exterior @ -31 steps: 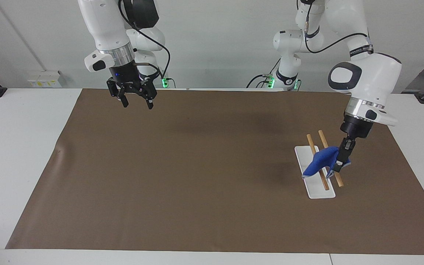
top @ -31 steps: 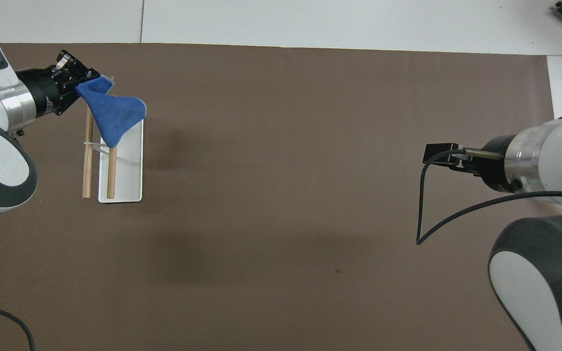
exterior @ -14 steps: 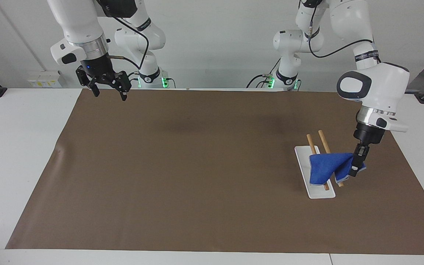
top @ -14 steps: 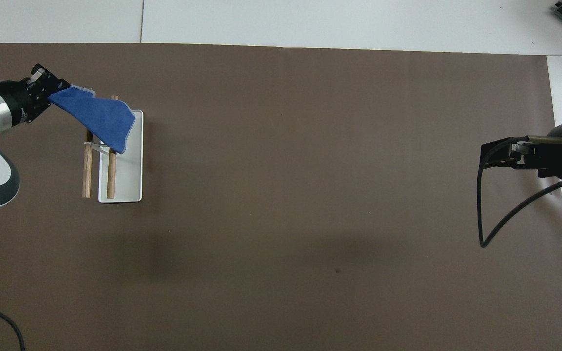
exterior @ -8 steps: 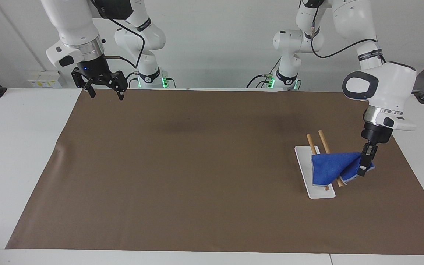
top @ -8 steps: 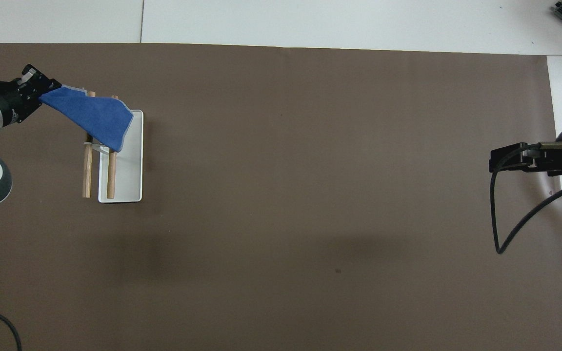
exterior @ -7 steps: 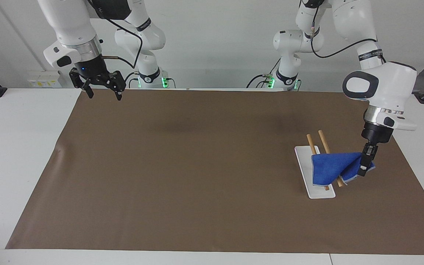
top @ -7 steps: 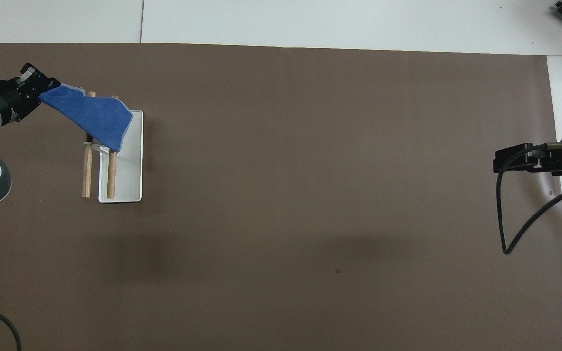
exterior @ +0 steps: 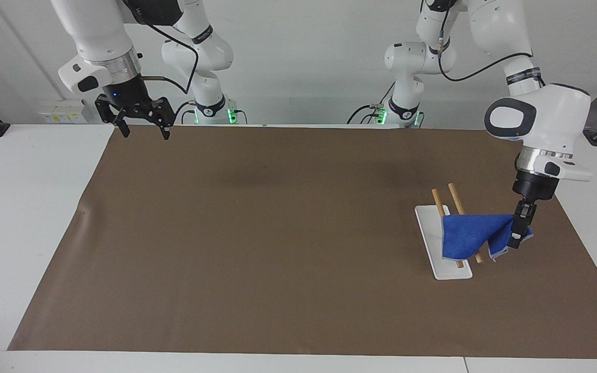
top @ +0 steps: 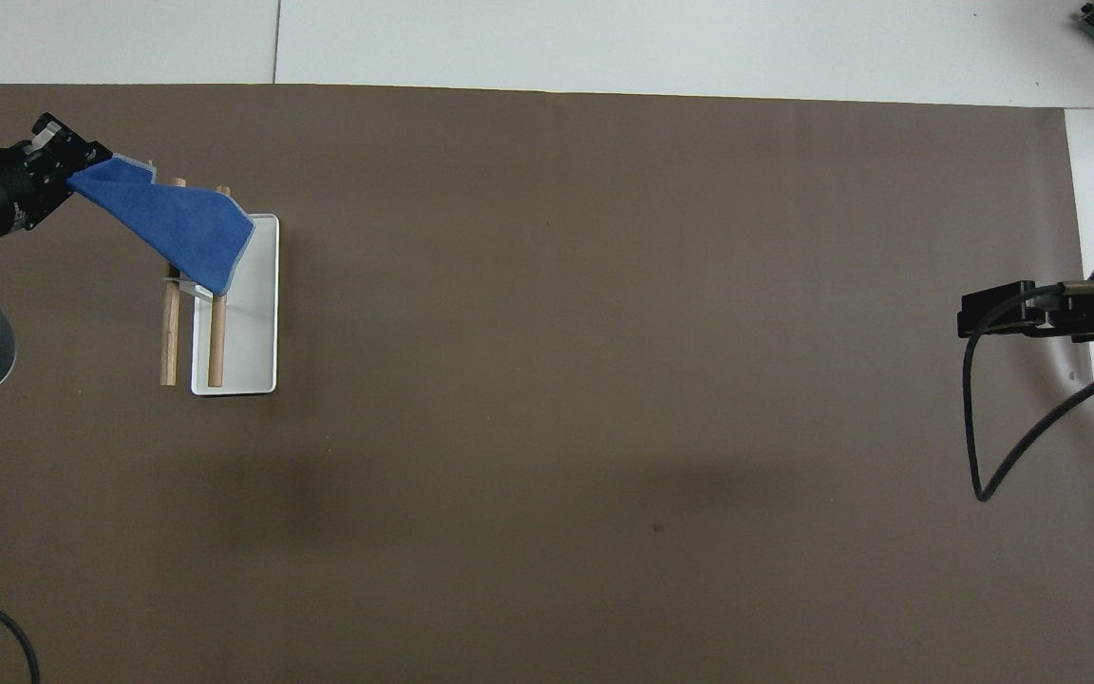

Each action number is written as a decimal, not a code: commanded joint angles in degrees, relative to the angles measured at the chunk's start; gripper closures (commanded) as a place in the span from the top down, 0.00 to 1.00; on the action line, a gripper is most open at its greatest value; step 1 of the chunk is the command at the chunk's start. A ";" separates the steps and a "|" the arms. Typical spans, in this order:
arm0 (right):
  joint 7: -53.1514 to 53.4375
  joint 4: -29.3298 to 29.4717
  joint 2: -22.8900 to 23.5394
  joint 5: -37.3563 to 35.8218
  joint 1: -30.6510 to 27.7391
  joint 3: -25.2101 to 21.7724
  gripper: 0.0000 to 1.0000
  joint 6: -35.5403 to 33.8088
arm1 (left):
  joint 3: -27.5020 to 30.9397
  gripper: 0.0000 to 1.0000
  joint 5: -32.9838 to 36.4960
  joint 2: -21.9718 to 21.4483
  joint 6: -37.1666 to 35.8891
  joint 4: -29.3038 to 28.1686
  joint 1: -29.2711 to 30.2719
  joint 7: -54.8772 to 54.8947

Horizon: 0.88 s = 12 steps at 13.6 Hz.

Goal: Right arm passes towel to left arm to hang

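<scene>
The blue towel (exterior: 469, 234) is draped over two wooden rails (exterior: 439, 202) of a small rack on a white base (exterior: 429, 232), toward the left arm's end of the table. My left gripper (exterior: 517, 237) is shut on one corner of the towel, just off the rack's side and well above the mat. In the overhead view the towel (top: 172, 223) stretches from that gripper (top: 67, 171) across both rails (top: 170, 332). My right gripper (exterior: 140, 125) is open and empty, raised over the mat's side edge at the right arm's end; it also shows in the overhead view (top: 979, 316).
A brown mat (exterior: 278, 233) covers most of the white table (exterior: 24, 207). A black cable (top: 993, 456) loops from the right wrist over the mat's edge.
My left gripper has pulled the towel's corner sideways off the rack toward the table's end, spreading the towel over both rails. My right gripper has drawn back toward its own end of the table.
</scene>
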 commanded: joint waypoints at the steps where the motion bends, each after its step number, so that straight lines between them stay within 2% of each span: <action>1: -0.83 -0.13 -0.49 0.85 2.67 -2.81 1.00 -0.06 | 0.44 0.00 0.58 0.26 -0.67 -0.31 0.05 0.63; 2: -0.83 -0.13 -0.49 0.85 3.74 -4.31 1.00 -0.15 | 0.44 0.00 0.58 -0.44 -0.93 -2.32 0.05 0.62; 5: -0.75 -0.22 0.03 0.85 3.22 -4.32 1.00 0.11 | 1.14 0.00 0.67 -3.51 -1.28 -8.91 0.05 0.71; 12: -0.92 -0.40 0.03 0.85 3.31 -4.32 1.00 0.03 | 2.20 0.00 0.67 -6.86 -4.09 -15.51 0.05 0.62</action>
